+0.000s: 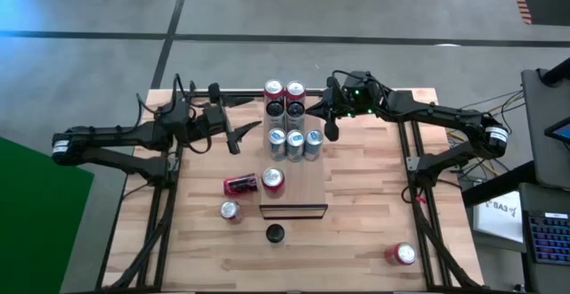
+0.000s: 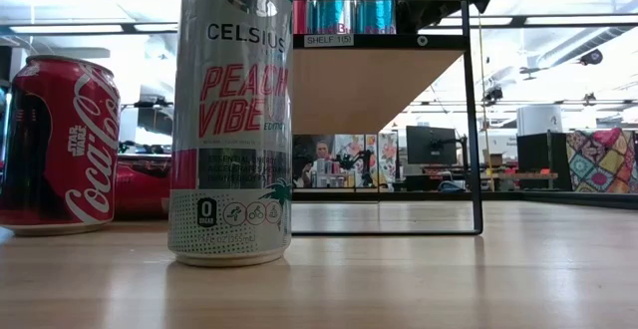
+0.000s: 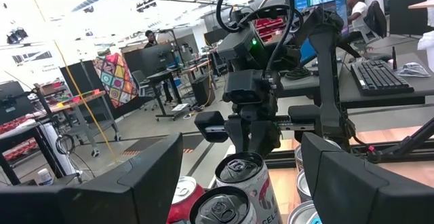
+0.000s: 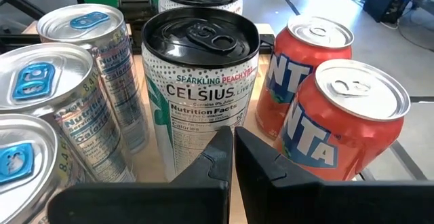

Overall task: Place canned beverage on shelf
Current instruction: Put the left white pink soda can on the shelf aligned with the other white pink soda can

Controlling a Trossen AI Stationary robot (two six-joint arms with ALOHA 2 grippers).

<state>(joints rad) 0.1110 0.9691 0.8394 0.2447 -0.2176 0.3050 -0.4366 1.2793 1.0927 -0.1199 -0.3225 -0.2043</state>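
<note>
The light wood shelf (image 1: 303, 191) stands mid-table and also shows in the low view (image 2: 384, 80). Several upright cans stand on it: two orange cans (image 4: 325, 108) at the far end, two black-topped Celsius cans (image 4: 200, 88), silver cans (image 4: 81, 81), and a red-topped can (image 1: 273, 180) nearer. My left gripper (image 1: 242, 135) hangs open and empty left of the shelf; its own view (image 3: 242, 149) looks across the can tops. My right gripper (image 1: 331, 126) is shut and empty right of the shelf, its fingers (image 4: 234, 153) pointing at a Celsius can.
On the tabletop a red Coca-Cola can (image 1: 240, 184) lies on its side. Another can (image 1: 230, 210) stands near it, and a Celsius can (image 1: 275, 232) stands before the shelf's near end (image 2: 231, 120). A red can (image 1: 401, 255) stands at the near right.
</note>
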